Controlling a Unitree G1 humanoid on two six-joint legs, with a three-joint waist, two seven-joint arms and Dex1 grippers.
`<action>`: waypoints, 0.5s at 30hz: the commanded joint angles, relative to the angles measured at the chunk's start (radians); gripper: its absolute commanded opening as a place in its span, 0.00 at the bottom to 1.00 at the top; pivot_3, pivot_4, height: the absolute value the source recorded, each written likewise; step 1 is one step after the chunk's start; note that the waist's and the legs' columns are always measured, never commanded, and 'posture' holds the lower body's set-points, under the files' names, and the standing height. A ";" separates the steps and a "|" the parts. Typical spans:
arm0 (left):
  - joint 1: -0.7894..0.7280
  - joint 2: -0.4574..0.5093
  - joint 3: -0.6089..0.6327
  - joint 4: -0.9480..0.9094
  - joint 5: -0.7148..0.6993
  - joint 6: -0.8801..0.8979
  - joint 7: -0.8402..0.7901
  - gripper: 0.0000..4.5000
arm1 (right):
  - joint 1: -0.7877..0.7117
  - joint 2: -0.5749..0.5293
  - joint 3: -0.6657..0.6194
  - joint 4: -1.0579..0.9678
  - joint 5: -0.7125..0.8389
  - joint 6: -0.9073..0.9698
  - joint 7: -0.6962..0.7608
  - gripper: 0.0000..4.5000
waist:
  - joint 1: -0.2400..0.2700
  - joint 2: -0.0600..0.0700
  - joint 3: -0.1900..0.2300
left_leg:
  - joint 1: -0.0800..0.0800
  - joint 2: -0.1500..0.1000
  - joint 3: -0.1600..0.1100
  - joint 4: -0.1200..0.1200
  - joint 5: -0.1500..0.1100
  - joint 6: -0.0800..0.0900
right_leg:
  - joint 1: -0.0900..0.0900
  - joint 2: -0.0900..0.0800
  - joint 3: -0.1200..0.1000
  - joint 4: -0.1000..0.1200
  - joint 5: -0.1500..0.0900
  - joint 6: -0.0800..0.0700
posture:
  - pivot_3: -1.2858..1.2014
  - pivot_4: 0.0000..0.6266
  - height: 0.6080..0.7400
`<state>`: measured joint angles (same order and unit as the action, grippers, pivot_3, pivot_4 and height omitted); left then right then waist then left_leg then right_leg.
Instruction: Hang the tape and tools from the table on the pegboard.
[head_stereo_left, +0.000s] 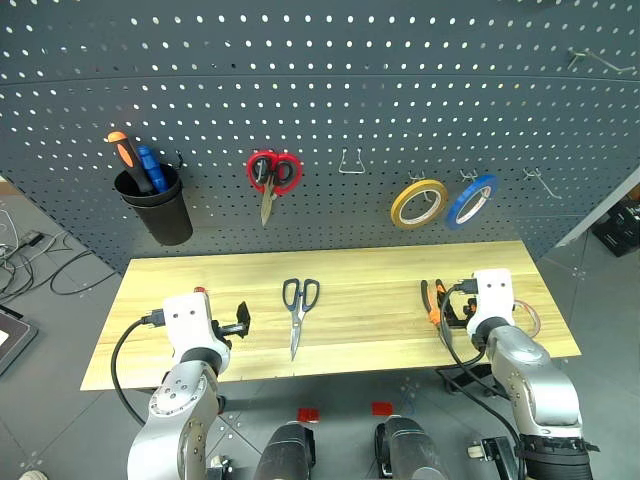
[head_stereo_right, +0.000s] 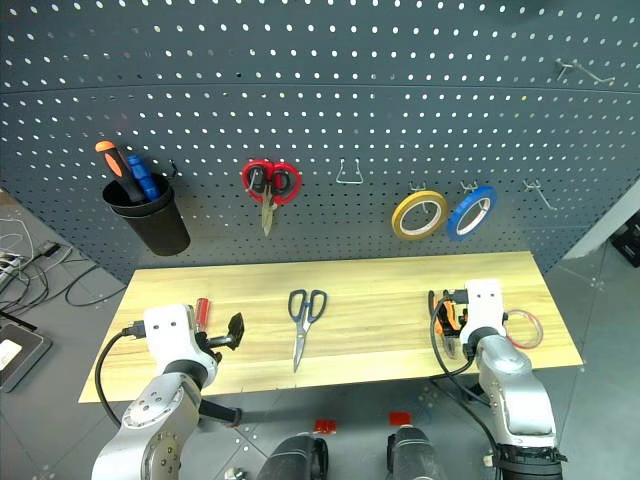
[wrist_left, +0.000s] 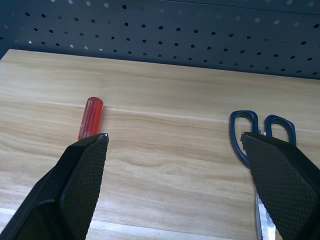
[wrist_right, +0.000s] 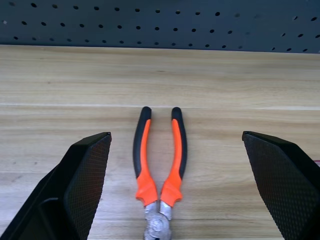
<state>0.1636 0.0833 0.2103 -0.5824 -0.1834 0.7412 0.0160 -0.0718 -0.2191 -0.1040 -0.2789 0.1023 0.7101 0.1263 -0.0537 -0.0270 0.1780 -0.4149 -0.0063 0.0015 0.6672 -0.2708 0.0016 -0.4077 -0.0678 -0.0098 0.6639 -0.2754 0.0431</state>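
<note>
On the pale wood table (head_stereo_left: 370, 275) lie dark-blue-handled scissors (head_stereo_left: 299, 305) at the middle, blades toward me. Pliers (wrist_right: 160, 160) with orange and black handles lie at the right, handles toward the pegboard (head_stereo_left: 330, 80). A small red-handled screwdriver (wrist_left: 90, 117) rests at the left. A thin red tape ring (head_stereo_right: 522, 327) lies flat near the right end. My left gripper (wrist_left: 175, 137) hovers open between the screwdriver and the scissors, touching neither. My right gripper (wrist_right: 176, 133) is open above the pliers, a finger on each side of them and well clear.
On the pegboard hang a black cup (head_stereo_left: 158, 210) holding orange and blue screwdrivers, red-handled scissors (head_stereo_left: 272, 175), a yellow roll (head_stereo_left: 418, 203) and a blue roll (head_stereo_left: 471, 198). An empty hook (head_stereo_left: 351, 162) sits between scissors and rolls, another hook (head_stereo_left: 540, 180) further right.
</note>
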 joint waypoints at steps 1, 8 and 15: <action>0.000 0.012 -0.002 -0.022 0.021 -0.018 0.011 0.99 | -0.013 -0.007 -0.019 -0.039 0.012 -0.001 0.003 1.00 | 0.000 0.000 0.000 | 0.000 0.000 0.000 0.000 0.000 0.000 | 0.000 0.000 0.000 0.000 0.000 0.000 | 0.46 0.28 1.00; 0.003 -0.007 -0.006 -0.008 0.006 -0.044 0.000 0.99 | -0.012 -0.016 -0.025 -0.042 0.013 0.004 0.010 1.00 | 0.000 0.000 0.000 | 0.000 0.000 0.000 0.000 0.000 0.000 | 0.000 0.000 0.000 0.000 0.000 0.000 | 0.46 0.28 1.00; 0.020 -0.010 -0.007 -0.011 0.007 -0.057 -0.007 0.99 | -0.015 -0.026 -0.026 -0.036 0.012 0.002 0.015 1.00 | 0.000 0.000 0.000 | 0.000 0.000 0.000 0.000 0.000 0.000 | 0.000 0.000 0.000 0.000 0.000 0.000 | 0.46 0.29 1.00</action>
<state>0.1820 0.0741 0.2029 -0.5794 -0.1763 0.7085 0.0104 -0.0727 -0.2344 -0.1095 -0.2789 0.1027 0.7152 0.1367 -0.0537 -0.0270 0.1780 -0.4149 -0.0064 0.0016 0.6676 -0.2709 0.0019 -0.4074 -0.0680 -0.0097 0.6639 -0.2753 0.0431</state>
